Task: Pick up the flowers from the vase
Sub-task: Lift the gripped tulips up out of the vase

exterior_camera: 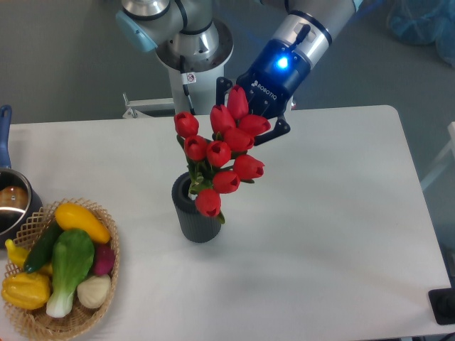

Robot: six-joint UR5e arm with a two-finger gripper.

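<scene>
White table (334, 213) bears vase (197, 217), basket (64, 312), pot (13, 206).

We see a robotics lab. The arm's pedestal (193, 50) stands on a grey floor behind a plain white table (334, 234). A basket (78, 316) of toy vegetables sits on it as a prop.
</scene>
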